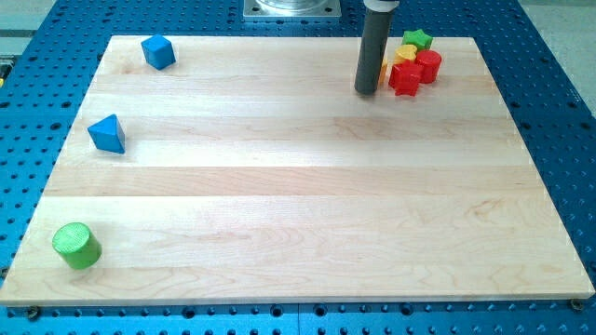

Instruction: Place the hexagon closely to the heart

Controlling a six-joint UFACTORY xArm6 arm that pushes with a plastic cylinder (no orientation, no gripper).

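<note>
My dark rod comes down at the view's top right, and my tip (366,92) rests on the board just left of a tight cluster of blocks. In the cluster, a yellow block (405,55) lies between a green star (417,39) and a red star-like block (405,79). A second yellow block (385,69) shows beside the rod, partly hidden by it. I cannot tell which yellow block is the hexagon and which is the heart. A red cylinder (428,65) sits at the cluster's right. The blocks touch or nearly touch one another.
A blue cube (158,51) sits at the top left. A blue triangle (107,133) is at the left edge. A green cylinder (75,246) is at the bottom left. The wooden board (298,214) lies on a blue perforated table.
</note>
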